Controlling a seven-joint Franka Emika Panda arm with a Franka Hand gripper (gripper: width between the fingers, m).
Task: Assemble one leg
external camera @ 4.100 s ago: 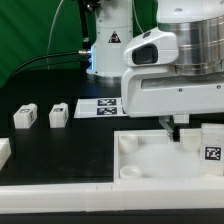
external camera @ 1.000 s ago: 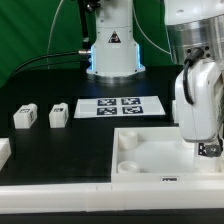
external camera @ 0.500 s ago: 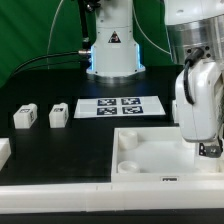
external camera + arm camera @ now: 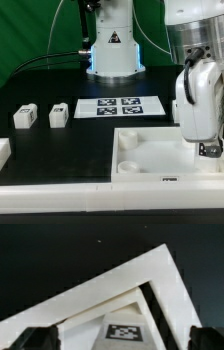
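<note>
The gripper is seen spread wide, its fingers either side of the leg. No contact can be confirmed.

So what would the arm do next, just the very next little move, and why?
Probably lower the hand slightly and close on the leg. In the wrist view, its tagged face sits centred between the two dark fingers, which stand apart on either side, over the white panel. Whether they already touch it is unclear.
</note>
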